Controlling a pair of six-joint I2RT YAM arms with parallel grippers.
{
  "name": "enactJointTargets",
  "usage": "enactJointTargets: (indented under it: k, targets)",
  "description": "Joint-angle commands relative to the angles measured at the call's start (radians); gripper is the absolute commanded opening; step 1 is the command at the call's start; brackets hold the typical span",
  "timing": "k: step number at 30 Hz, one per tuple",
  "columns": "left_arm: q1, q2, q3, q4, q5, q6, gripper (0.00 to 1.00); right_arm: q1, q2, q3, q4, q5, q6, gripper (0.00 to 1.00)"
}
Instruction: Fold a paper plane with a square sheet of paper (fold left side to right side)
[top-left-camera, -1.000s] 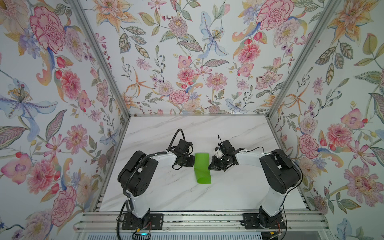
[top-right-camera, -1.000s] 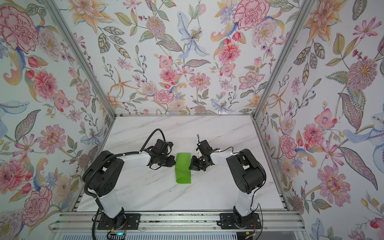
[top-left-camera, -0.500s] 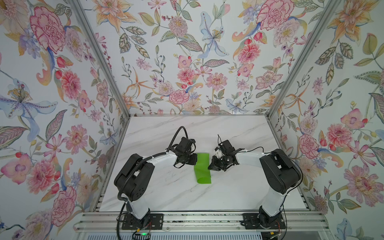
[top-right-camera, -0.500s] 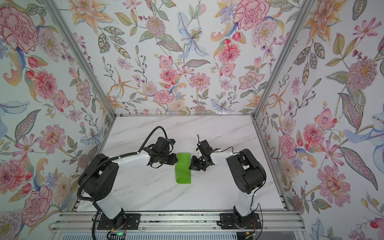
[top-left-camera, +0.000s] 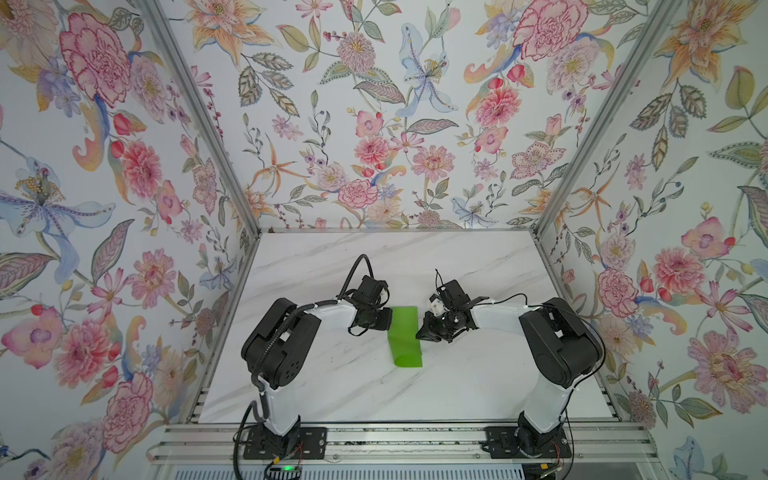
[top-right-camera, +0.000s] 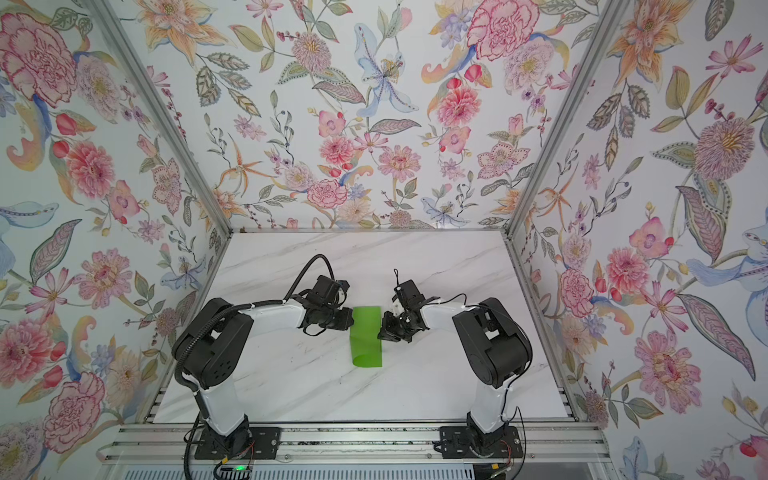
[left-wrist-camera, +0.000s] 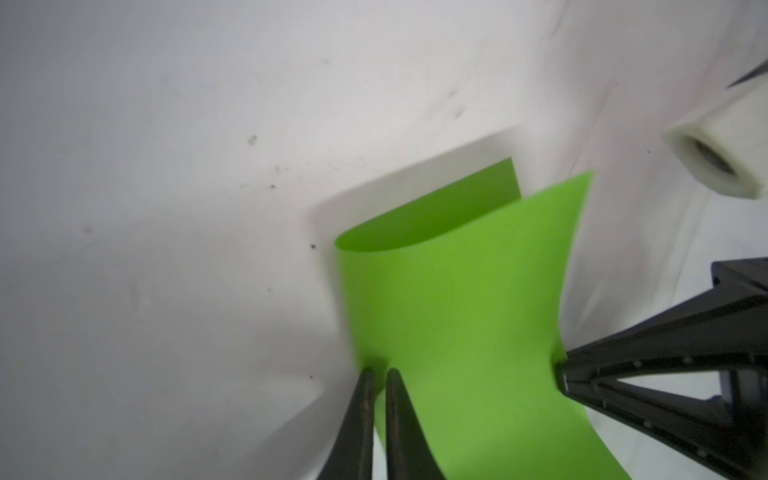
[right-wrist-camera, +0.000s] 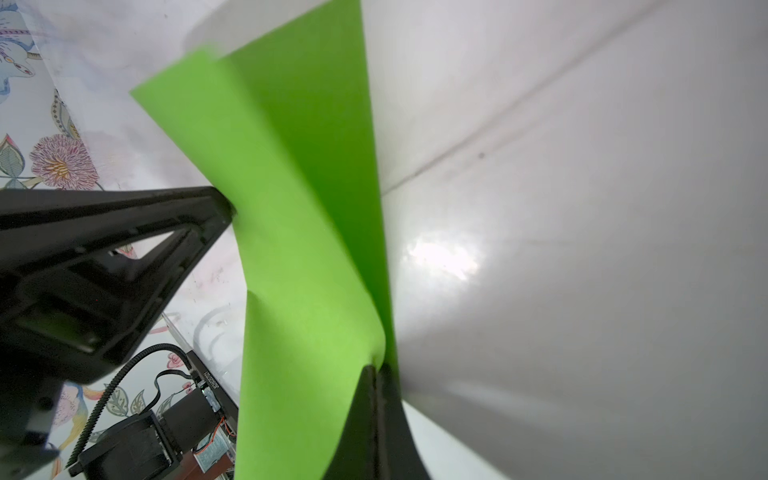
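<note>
One smooth, bowed green paper sheet (top-left-camera: 405, 336)

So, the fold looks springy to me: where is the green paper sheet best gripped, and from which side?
Pinch the green paper sheet at its stacked free edges, from the right: both layers meet thin there, where the right gripper is shut; the left side is a rounded bend.

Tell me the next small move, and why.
Probably press the left gripper down on the paper's fold and slide along it. The fold is rounded and puffed, not creased, its tips already touch it, and the right gripper is shut on the opposite edge.
</note>
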Motion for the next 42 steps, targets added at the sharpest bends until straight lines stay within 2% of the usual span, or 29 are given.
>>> enactJointTargets:
  k: [1,5,10,20,22,25,33,35,42]
  targets:
    - [0.046,0.016,-0.06,-0.085,-0.115,0.025,0.1,0.011,0.044,-0.036,-0.089,0.099,-0.009,0.0]
    - [0.036,-0.041,-0.055,-0.066,-0.045,0.052,0.11,0.011,0.042,-0.038,-0.09,0.1,-0.007,0.0]
    - [-0.011,-0.125,-0.034,-0.012,0.008,0.029,0.11,0.01,0.045,-0.039,-0.086,0.103,-0.004,0.0]
    - [-0.03,0.008,0.048,0.046,0.094,0.004,0.11,0.011,0.049,-0.032,-0.086,0.095,-0.004,0.0]
    - [-0.029,0.036,0.063,0.034,0.09,0.013,0.11,0.011,0.046,-0.031,-0.085,0.097,-0.005,0.0]
    - [-0.022,0.058,0.079,-0.025,0.014,0.029,0.11,0.011,0.043,-0.032,-0.087,0.099,-0.004,0.0]
    - [0.064,0.091,0.046,-0.139,-0.128,0.04,0.08,0.011,0.028,-0.039,-0.091,0.102,-0.002,0.0]
    - [0.067,0.077,0.044,-0.138,-0.123,0.048,0.08,0.01,0.023,-0.04,-0.092,0.102,-0.002,0.0]
    - [0.027,-0.024,0.037,-0.013,0.032,0.033,0.09,0.01,0.028,-0.036,-0.092,0.097,0.001,0.0]
